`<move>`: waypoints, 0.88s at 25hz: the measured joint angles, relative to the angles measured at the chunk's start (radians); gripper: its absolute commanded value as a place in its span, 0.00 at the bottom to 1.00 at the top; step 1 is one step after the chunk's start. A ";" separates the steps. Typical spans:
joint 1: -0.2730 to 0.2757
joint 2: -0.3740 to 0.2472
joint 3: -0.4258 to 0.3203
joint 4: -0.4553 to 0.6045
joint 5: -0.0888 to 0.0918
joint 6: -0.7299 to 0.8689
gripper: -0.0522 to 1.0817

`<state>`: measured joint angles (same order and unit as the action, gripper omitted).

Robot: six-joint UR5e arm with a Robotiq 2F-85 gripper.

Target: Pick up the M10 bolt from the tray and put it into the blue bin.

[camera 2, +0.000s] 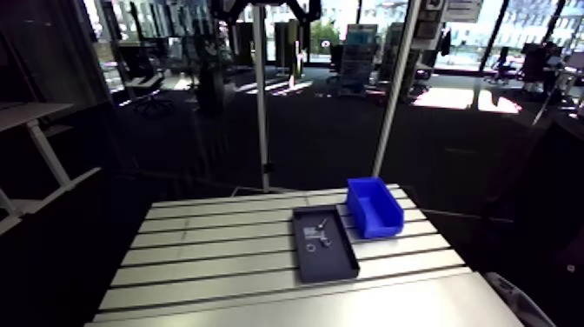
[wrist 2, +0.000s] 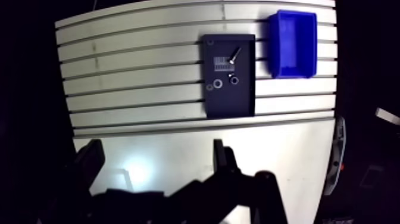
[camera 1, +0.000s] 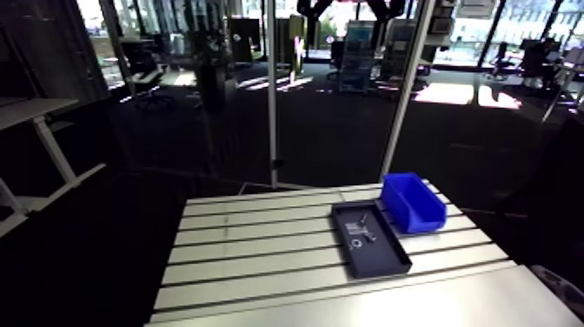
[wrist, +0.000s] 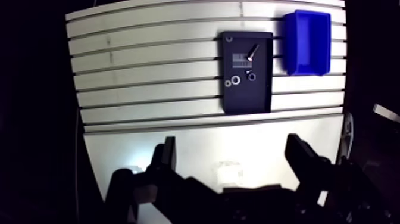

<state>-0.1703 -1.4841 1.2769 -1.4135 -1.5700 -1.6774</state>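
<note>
In the wrist view, a black tray [wrist: 247,98] lies on the slotted table far below and ahead of my gripper. The M10 bolt [wrist: 252,52] lies slanted in the tray's far part, near the edge that faces the blue bin [wrist: 306,42]. The bin stands right beside the tray and looks empty inside. My gripper [wrist: 233,156] is open, its two dark fingers [wrist: 166,158] spread wide with nothing between them, high over the table's smooth near strip. The arm view shows the tray [camera 1: 375,256] and bin [camera 1: 413,202] side by side at the table's right.
Small ring-shaped parts [wrist: 236,79] and a pale striped patch [wrist: 239,59] also lie in the tray. The slotted aluminium table [wrist: 149,71] stretches wide on the tray's side away from the bin. Its edges drop off into dark floor.
</note>
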 measured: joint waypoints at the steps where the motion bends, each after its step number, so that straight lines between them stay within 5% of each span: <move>1: 0.000 0.000 0.000 0.000 0.000 0.000 0.05; 16: -0.023 -0.009 0.082 -0.010 0.003 0.061 0.05; 22: -0.042 -0.001 0.122 -0.096 0.006 0.144 0.05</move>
<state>-0.2127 -1.4849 1.3988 -1.5100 -1.5635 -1.5334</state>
